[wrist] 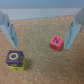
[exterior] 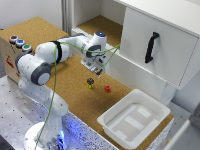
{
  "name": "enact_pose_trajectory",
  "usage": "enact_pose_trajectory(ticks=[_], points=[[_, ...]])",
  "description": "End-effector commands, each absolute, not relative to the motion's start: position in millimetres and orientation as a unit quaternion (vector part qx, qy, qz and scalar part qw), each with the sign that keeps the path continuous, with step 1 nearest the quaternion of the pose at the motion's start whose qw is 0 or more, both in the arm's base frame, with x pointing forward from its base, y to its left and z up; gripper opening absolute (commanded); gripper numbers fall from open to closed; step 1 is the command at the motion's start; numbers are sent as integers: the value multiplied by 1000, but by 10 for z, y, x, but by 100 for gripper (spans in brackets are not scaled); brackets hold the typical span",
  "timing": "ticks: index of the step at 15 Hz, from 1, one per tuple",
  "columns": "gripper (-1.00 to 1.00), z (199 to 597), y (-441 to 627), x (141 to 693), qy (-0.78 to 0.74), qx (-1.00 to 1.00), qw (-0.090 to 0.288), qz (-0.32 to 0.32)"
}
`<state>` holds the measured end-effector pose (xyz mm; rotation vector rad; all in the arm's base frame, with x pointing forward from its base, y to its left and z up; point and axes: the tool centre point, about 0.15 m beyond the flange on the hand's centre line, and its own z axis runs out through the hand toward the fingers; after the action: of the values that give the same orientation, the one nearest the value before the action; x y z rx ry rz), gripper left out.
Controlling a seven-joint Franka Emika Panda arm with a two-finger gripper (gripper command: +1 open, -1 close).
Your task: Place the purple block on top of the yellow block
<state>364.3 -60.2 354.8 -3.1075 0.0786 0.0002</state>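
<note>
The purple block [exterior: 90, 80] sits on top of the yellow block [exterior: 90, 86] on the cork board. In the wrist view the purple block [wrist: 14, 57] shows a yellow letter on its top face, and the yellow block [wrist: 18, 66] peeks out beneath it. My gripper [exterior: 98, 73] hangs above and a little behind the stack, open and empty. In the wrist view the gripper [wrist: 40, 42] has its two fingers [wrist: 8, 27] spread wide, with the stack next to one fingertip, not between the pads.
A small red block [exterior: 107, 88] lies on the cork to the exterior view's right of the stack; it also shows in the wrist view [wrist: 56, 42]. A white tray [exterior: 150, 106] stands at the front right. A white cabinet with a black handle [exterior: 151, 47] stands behind.
</note>
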Motion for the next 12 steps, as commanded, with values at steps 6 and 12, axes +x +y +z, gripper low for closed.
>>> enact_pose_trajectory(ticks=[6, 12], points=[[-100, 2685, -887, 3572, 17, -998, 47, 22], [-100, 2559, -543, 3774, 8, -998, 59, 22]])
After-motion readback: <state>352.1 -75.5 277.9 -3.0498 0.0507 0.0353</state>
